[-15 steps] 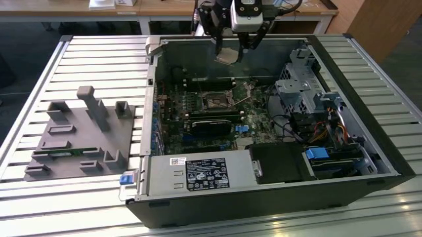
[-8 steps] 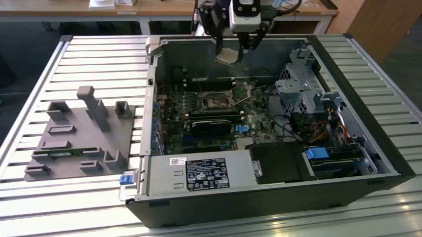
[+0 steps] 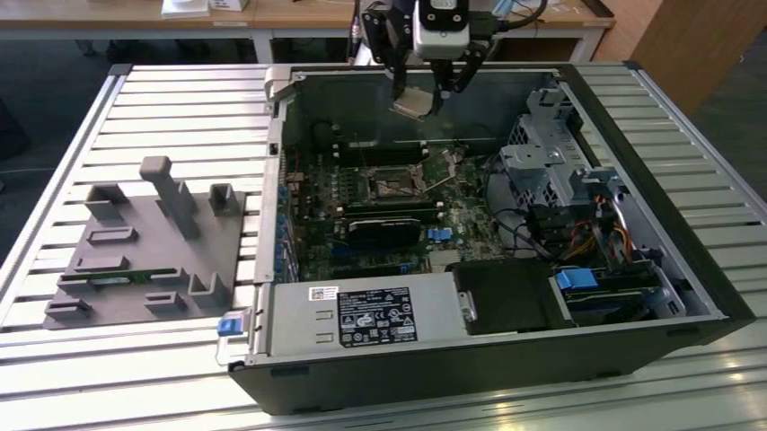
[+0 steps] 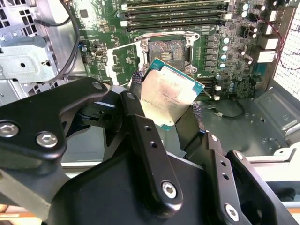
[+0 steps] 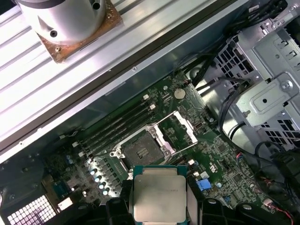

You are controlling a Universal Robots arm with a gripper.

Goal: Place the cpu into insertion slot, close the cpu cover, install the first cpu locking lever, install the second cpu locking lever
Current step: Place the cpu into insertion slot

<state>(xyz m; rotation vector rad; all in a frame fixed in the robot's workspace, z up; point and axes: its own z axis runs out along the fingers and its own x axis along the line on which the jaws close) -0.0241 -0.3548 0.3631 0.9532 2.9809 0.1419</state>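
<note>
The cpu (image 4: 169,96) hangs tilted above the motherboard (image 5: 225,154), pinched at two opposite edges by the end effector (image 3: 426,97), which is clenched on it. Below and well apart from it, the insertion slot (image 5: 139,151) lies bare, and the cpu cover (image 5: 182,127) stands swung open beside it. We judge the first step, placing the chip, to be in hand, with nothing seated yet. It calls for levelling the chip, squaring it to the socket and a gentle descent. Faint print marks the chip's metal top, and a white label (image 3: 372,316) sits on the power supply (image 3: 287,328) of the open computer case (image 3: 480,377), which rests on the slatted bench (image 3: 180,108). We leave both unread.
</note>
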